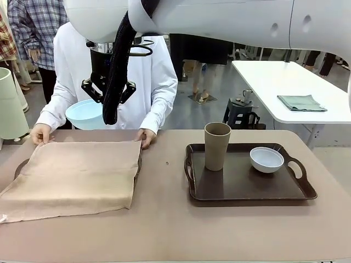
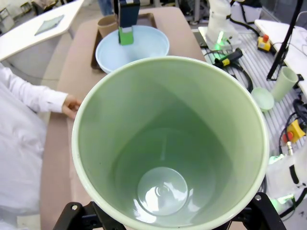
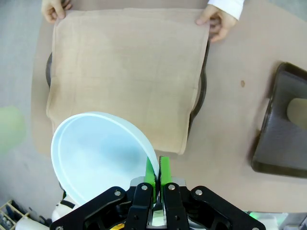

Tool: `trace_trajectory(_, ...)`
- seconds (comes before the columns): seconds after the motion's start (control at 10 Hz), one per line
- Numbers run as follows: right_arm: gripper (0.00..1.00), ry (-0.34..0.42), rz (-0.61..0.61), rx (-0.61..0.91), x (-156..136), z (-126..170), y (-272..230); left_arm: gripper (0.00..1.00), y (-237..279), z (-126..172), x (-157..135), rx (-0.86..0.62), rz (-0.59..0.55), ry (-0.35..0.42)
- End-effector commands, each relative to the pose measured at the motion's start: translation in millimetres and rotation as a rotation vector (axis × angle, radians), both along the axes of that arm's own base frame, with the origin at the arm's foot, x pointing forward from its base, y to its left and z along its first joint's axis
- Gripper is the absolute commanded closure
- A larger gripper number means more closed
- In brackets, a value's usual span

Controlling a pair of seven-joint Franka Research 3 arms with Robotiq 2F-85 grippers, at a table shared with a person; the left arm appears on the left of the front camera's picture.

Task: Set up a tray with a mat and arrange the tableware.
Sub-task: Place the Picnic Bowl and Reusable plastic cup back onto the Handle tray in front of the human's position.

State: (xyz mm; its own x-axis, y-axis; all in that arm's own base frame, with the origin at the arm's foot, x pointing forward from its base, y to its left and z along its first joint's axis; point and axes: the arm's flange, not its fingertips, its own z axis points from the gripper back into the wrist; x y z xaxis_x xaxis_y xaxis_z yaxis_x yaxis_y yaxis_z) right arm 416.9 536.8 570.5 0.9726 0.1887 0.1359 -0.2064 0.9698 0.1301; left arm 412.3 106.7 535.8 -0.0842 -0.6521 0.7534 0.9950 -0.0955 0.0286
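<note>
Right wrist view shows a smooth, round, light blue bowl [image 3: 100, 153].

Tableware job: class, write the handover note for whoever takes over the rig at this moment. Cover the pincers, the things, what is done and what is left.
Left pincer: shut on the green cup, held in the air.
Right pincer: shut on the blue bowl at its rim, in the air near the mat.
Person's hands: on the mat's far corners.
Right tray: holds the tan cup and white bowl.
Done: the mat lies over the left tray.
Left: probably set all four pieces on the mat.
</note>
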Motion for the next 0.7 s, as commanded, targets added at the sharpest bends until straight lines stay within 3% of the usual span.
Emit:
trace_trajectory(0.0,1.0,-0.005,-0.004,0.0,-0.4,2.1,0.0,0.26,1.0,2.4,2.2,0.01,-0.004,-0.009)
trace_trajectory(0.6,1.0,-0.005,-0.004,0.0,-0.4,2.1,0.0,0.26,1.0,2.4,2.2,0.01,-0.004,-0.009)
